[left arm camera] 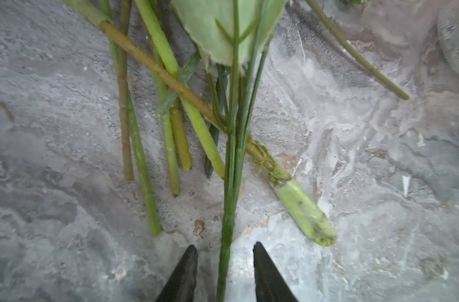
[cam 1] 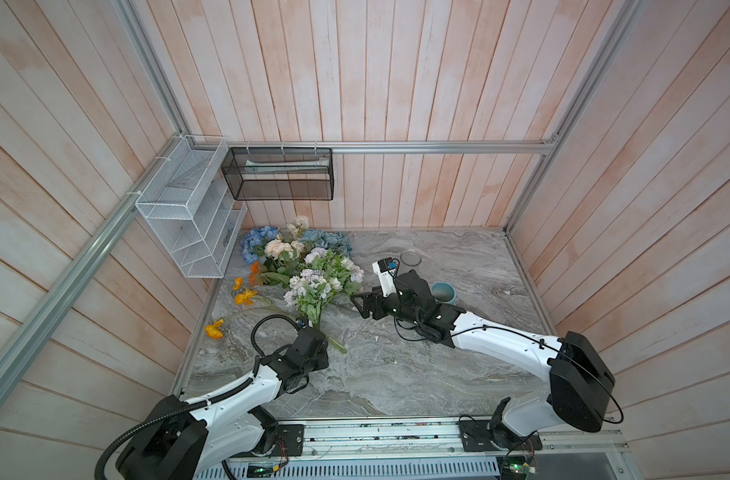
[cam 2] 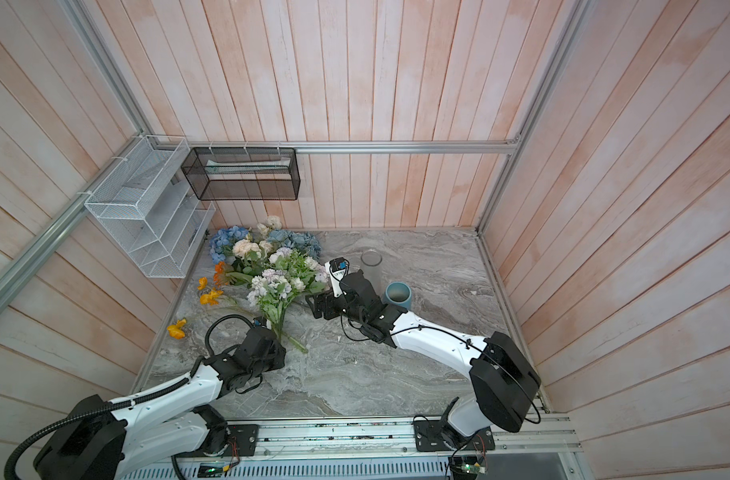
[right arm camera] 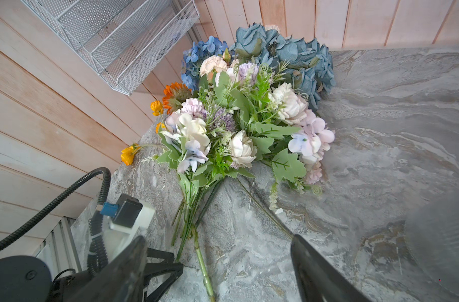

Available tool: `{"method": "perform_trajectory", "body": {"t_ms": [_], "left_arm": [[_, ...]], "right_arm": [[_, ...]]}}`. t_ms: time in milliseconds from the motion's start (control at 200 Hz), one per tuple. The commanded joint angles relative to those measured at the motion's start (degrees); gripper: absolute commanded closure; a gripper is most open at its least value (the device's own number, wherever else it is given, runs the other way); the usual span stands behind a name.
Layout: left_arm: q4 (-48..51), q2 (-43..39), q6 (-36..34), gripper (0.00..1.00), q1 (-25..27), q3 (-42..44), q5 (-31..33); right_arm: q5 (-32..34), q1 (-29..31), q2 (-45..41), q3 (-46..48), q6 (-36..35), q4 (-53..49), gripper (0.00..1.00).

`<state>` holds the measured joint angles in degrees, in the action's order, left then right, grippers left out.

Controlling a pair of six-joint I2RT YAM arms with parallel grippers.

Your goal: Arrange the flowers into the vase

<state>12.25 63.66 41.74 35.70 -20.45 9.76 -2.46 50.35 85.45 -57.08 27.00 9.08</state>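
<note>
Left wrist view: two fingers (left arm camera: 184, 277) flank one green stem (left arm camera: 227, 235).

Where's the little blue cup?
In both top views the blue cup stands on the table, right of middle, beside the right arm, near the glass vase.

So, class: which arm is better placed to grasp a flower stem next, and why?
Left. The left gripper straddles the white-lilac spray's stem, one jaw each side, not yet clamped. The right gripper stands wide open facing the bouquet, with only a thin stem ending near one fingertip.
</note>
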Motion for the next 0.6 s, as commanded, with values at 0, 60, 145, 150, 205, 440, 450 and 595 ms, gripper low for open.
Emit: {"method": "perform_trajectory", "body": {"t_ms": [0, 60, 145, 150, 205, 440, 450, 595], "left_arm": [[-3.13, 2.00, -0.10, 0.67, 0.23, -0.45, 2.87], [-3.87, 3.07, -0.50, 0.70, 0.24, -0.56, 3.03], [-4.93, 4.23, -0.98, 0.73, 0.24, -0.64, 3.33], [-4.99, 4.30, -1.01, 0.73, 0.24, -0.64, 3.33], [-5.37, 4.77, -1.38, 0.79, 0.25, -0.95, 3.41], [-5.75, 5.74, -3.08, 0.97, 0.42, -2.12, 4.01], [-5.68, 5.74, -3.13, 0.98, 0.42, -2.20, 4.03], [-4.56, 4.43, -4.31, 1.00, 0.60, -3.39, 4.53]], "right_arm": [[0.53, 0.37, -0.20, 1.03, -0.13, 1.24, 0.14], [0.63, 0.37, -0.37, 1.23, -0.20, 1.28, 0.14], [0.83, 0.37, -0.68, 1.51, -0.42, 1.60, 0.14], [0.85, 0.41, -0.70, 1.56, -0.44, 1.62, 0.14], [0.92, 0.37, -0.81, 1.47, -0.84, 1.58, 0.14], [2.83, 0.37, -1.85, 1.32, -2.59, 1.32, 0.14], [2.95, 0.43, -1.93, 1.33, -2.71, 1.36, 0.14], [4.65, 0.38, -2.69, 0.91, -4.49, 1.51, 0.14]]}}
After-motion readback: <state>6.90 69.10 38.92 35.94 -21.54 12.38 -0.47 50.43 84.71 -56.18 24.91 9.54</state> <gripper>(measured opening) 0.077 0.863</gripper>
